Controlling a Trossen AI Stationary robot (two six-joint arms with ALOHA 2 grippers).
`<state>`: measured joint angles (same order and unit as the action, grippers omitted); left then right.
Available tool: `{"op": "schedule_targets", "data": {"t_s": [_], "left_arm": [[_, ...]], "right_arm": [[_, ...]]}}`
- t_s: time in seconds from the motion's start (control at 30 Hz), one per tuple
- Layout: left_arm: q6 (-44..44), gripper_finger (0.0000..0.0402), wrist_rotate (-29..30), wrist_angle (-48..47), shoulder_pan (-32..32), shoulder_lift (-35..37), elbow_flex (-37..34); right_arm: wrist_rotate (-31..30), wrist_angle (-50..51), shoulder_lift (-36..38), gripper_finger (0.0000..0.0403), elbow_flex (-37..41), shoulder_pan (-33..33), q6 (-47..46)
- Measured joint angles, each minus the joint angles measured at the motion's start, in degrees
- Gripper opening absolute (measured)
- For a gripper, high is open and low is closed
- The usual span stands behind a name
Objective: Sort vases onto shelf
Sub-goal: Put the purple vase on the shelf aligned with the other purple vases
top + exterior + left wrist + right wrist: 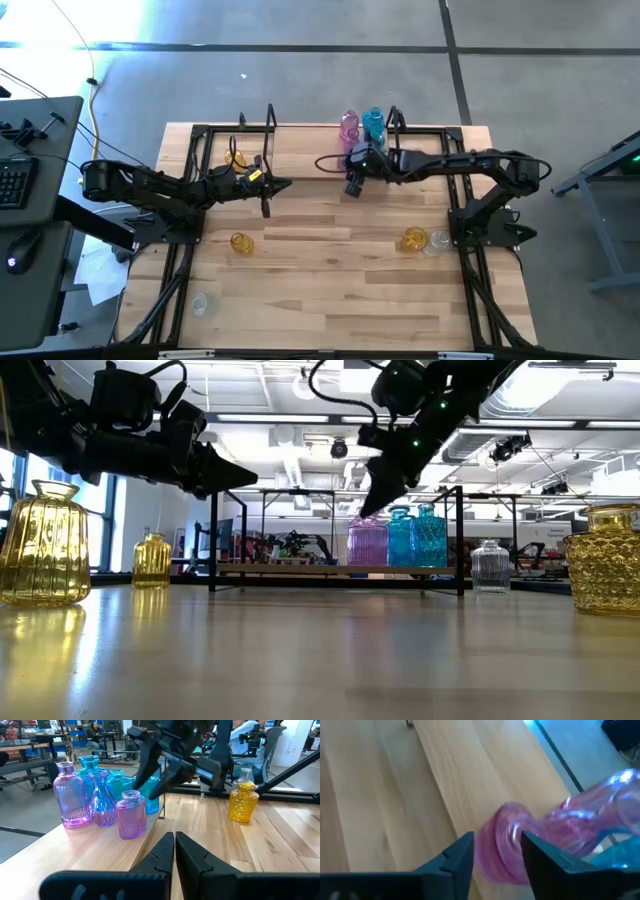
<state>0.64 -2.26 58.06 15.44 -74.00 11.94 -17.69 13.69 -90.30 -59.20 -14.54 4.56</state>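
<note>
Wood surface: pale butcher-block tabletop [330, 290], bare in the middle, on a grey concrete floor.
Room: open workshop beyond the table, with ceiling lights, desks and seated people in the background of the left wrist view.
Shelf: low light-wood board with thin black metal rods [335, 568] along the table's far edge.
Vases on shelf: pink and cyan ribbed glass bottle vases [107, 800] clustered near its right end.
Other vases: amber glass vases [241, 242] and clear ones stand on the tabletop, nearer than the shelf.
Right gripper [497, 851]: over the shelf cluster, fingers parted, straddling the neck of a pink ribbed glass vase [520, 845]; contact cannot be told.
Left gripper [174, 842]: above the table left of the cluster, fingers pressed together, holding nothing.
</note>
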Motion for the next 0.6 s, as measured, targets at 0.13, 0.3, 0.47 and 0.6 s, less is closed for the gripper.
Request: {"op": "schedule_targets", "data": {"t_s": [0.13, 0.3, 0.47, 0.6], "left_arm": [[0.0, 0.0007, 0.0, 0.0, 0.0, 0.0, 0.0], [0.0, 0.0007, 0.0, 0.0, 0.0, 0.0, 0.0], [0.0, 0.0007, 0.0, 0.0, 0.0, 0.0, 0.0], [0.0, 0.0007, 0.0, 0.0, 0.0, 0.0, 0.0]], "right_arm": [[-0.6, 0.7, 0.1, 0.0099, 1.0, 0.8, 0.0], [-0.9, -0.2, 0.4, 0.0032, 2.4, 0.0, -0.5], [-0.7, -0.9, 0.3, 0.0004, 2.6, -0.5, 0.4], [-0.3, -1.9, 0.2, 0.0013, 2.6, -0.7, 0.4]]}}
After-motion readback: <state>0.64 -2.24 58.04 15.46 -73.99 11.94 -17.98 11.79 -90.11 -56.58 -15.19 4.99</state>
